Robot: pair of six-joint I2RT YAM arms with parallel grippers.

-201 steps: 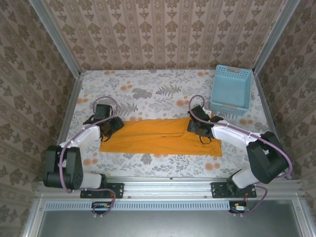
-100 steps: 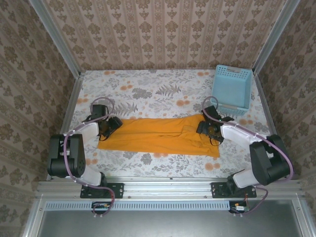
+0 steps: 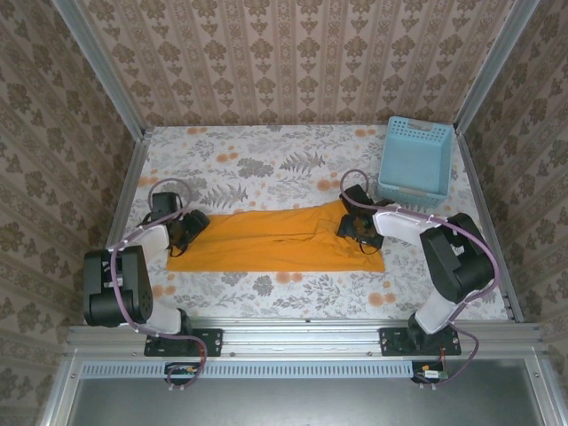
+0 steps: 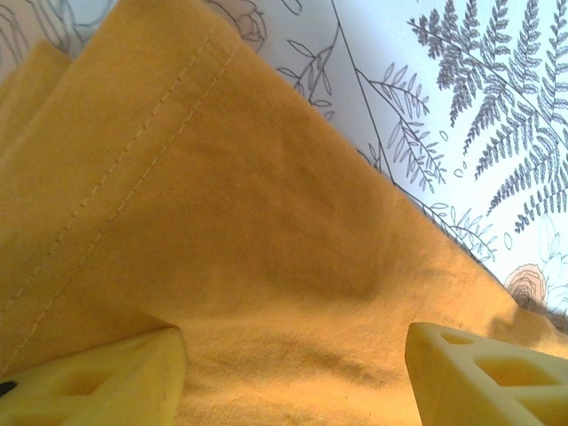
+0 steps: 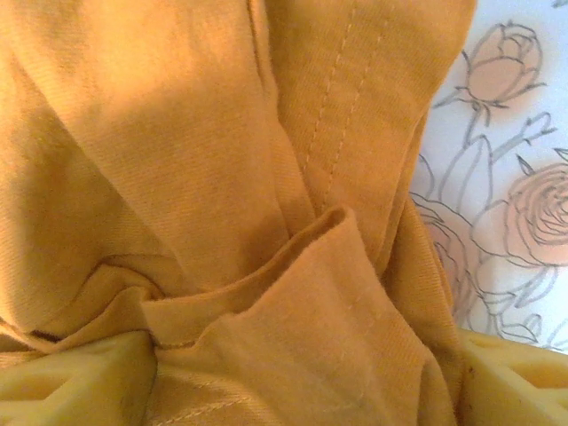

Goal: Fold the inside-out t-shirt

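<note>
Orange t-shirt [image 3: 275,241] lies flat on the worktop [image 3: 266,160], long axis running straight from left gripper [image 3: 185,228] to right gripper [image 3: 351,226]; each gripper sits at one end, fingers [image 4: 484,373] spread wide, released, cloth between them. A blue basket [image 3: 415,160] stands just beyond the right gripper.

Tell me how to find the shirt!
Start at the big flowery table. Stretched across its near half, between the left end effector and the right end effector, lies the t-shirt, a flat orange-yellow cloth. It's plain and soft, unlike the light blue lattice basket at the far right.
</note>
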